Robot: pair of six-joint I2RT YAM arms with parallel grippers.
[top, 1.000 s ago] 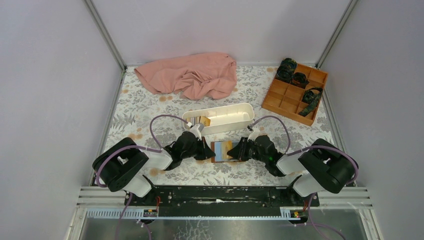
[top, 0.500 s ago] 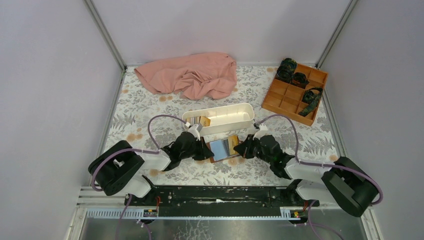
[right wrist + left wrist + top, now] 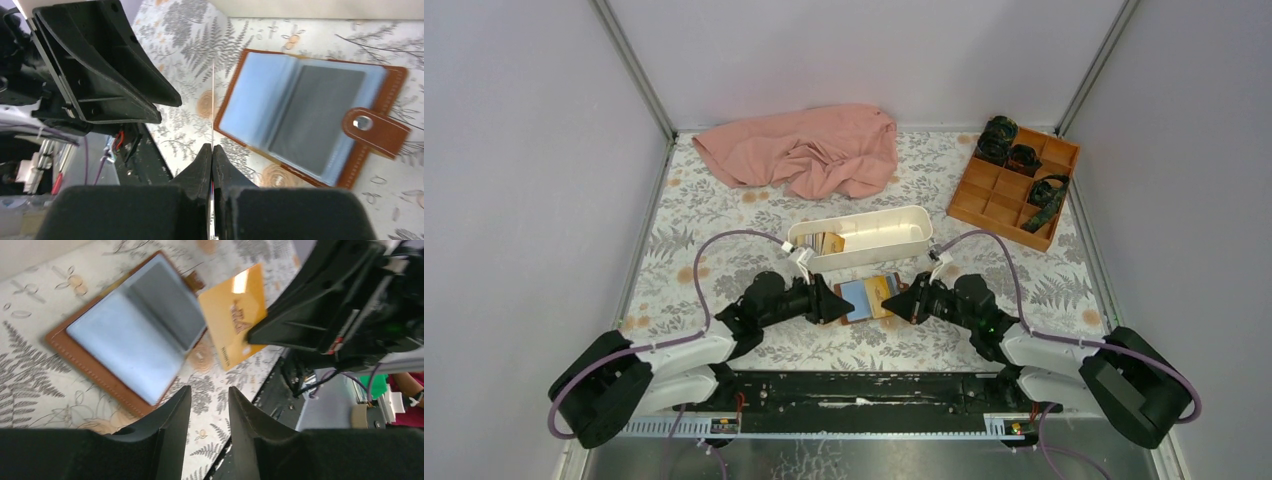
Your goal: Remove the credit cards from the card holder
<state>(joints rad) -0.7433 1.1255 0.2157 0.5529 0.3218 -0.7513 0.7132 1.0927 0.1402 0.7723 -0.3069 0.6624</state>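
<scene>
The brown leather card holder (image 3: 859, 298) lies open on the table between my grippers, with bluish and grey cards in its clear sleeves (image 3: 130, 335) and its snap tab (image 3: 375, 130) sticking out. My right gripper (image 3: 906, 300) is shut on a yellow-orange credit card (image 3: 234, 320), held up above the holder's right half. The right wrist view shows this card edge-on (image 3: 213, 110) between the closed fingers (image 3: 212, 147). My left gripper (image 3: 210, 390) is open and empty above the left edge of the holder (image 3: 310, 115), not touching it.
A long white oval tray (image 3: 864, 232) with a card-like item (image 3: 829, 243) in its left end stands just behind the holder. A pink cloth (image 3: 809, 150) lies at the back. An orange compartmented box (image 3: 1014, 185) stands at the back right.
The holder lay on the table between both grippers; it still lies flat and open. My left gripper has let go and risen. My right gripper has pulled the yellow-orange card out.
</scene>
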